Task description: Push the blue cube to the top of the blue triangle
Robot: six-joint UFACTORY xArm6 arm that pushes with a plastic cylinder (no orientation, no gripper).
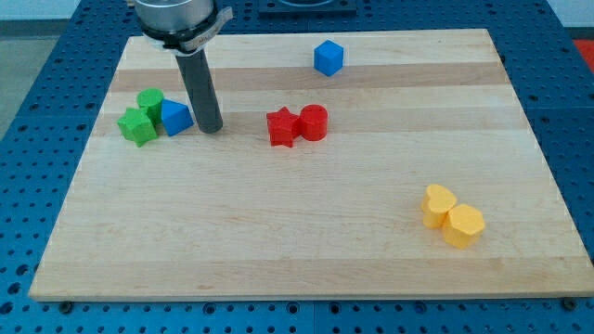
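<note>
The wooden surface (306, 241) lay largely bare across its middle and along the view's bottom, with wide room between the clusters. The blue cube (328, 57) sat alone near the view's top edge, right of centre, nothing touching it. The blue triangle (175, 117) stood well apart from it at the view's left, just beside two green blocks, a green cylinder (150, 100) and a green star (137, 126), which hemmed its left side. My tip (211, 128) rested just to the right of the blue triangle, almost touching it; the rod carried no gripper, so nothing was grasped. Two red blocks, a red star (281, 127) and a red cylinder (314, 122), touched each other near the middle. Two yellow blocks (452, 216) huddled together at the view's lower right. In all: two blue, two green, two red, two yellow.
</note>
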